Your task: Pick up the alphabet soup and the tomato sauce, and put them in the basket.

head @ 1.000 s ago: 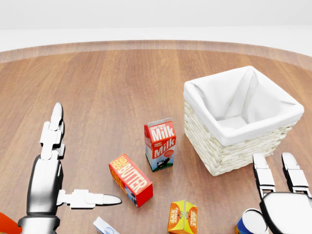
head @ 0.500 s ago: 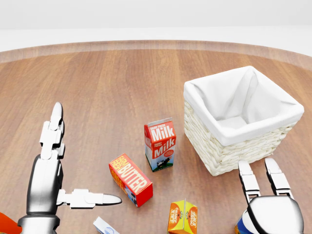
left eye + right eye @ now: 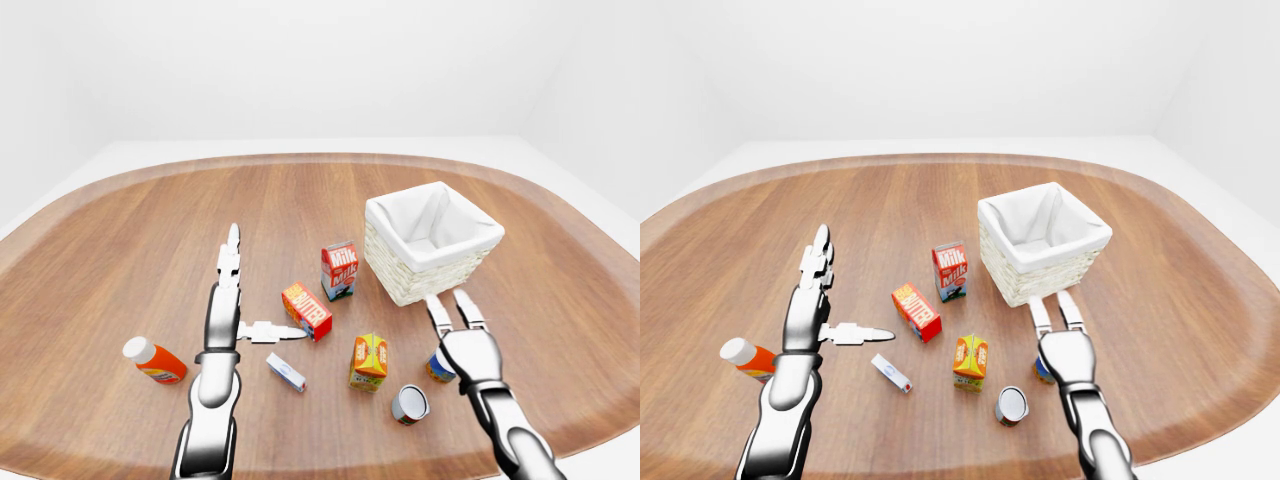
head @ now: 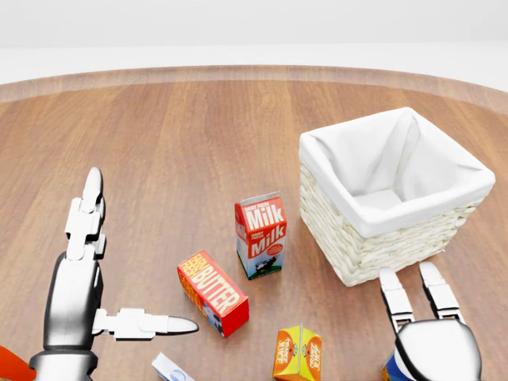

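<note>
**Desk:** Wooden tabletop, rectangular and ringed by white walls. What has changed?

**Photographer:** Over the last second the right hand has slid leftward in the head view and now hovers over a blue-labelled can, fingers extended and spread, gripping nothing. That reads as lining up a grasp on one of the two cans (I cannot tell which label it is). A second can stands upright just below-left, its pale end facing the camera.

**Desk:** And the left hand?

**Photographer:** Left hand is unmoved, fingers straight and thumb out sideways, holding nothing.

**Desk:** Room to work?

**Photographer:** The basket stands empty just above the right hand, so the lift looks short. The juice carton stands near the cans on their left; milk carton and butter box are farther off. Both cans lie toward the table's lower edge in the left-eye view.
</note>
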Tool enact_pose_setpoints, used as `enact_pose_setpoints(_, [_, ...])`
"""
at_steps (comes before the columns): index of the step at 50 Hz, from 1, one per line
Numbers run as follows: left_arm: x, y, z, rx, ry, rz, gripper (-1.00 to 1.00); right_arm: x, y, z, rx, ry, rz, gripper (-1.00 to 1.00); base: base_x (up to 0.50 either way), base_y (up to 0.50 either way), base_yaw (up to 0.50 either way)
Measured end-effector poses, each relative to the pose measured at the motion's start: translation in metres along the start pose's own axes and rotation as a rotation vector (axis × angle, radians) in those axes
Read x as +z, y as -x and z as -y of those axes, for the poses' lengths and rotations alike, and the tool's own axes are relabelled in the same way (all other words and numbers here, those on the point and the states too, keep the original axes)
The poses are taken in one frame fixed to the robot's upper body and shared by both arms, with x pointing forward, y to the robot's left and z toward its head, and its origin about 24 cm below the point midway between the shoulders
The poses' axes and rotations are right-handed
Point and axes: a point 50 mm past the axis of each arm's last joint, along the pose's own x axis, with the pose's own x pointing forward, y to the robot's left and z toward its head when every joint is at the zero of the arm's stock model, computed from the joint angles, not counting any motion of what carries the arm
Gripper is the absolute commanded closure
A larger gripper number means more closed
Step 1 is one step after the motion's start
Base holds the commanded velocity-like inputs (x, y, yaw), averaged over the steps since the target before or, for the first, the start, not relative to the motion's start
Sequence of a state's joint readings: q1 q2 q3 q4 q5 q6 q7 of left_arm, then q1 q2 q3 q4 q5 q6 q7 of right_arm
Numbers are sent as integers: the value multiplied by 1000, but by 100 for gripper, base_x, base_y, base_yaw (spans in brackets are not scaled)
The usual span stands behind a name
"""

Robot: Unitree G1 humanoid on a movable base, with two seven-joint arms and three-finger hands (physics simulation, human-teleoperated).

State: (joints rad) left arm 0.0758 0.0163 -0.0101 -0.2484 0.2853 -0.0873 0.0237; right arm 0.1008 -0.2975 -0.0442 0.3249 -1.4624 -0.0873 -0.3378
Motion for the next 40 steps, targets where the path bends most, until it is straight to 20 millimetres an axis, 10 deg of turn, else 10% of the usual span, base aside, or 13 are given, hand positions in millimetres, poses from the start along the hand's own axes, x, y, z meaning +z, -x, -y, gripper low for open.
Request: enact_pose_setpoints(40, [1, 0, 0, -1, 0, 4, -100, 4, -8, -18, 37, 20, 41, -100, 0, 0, 0])
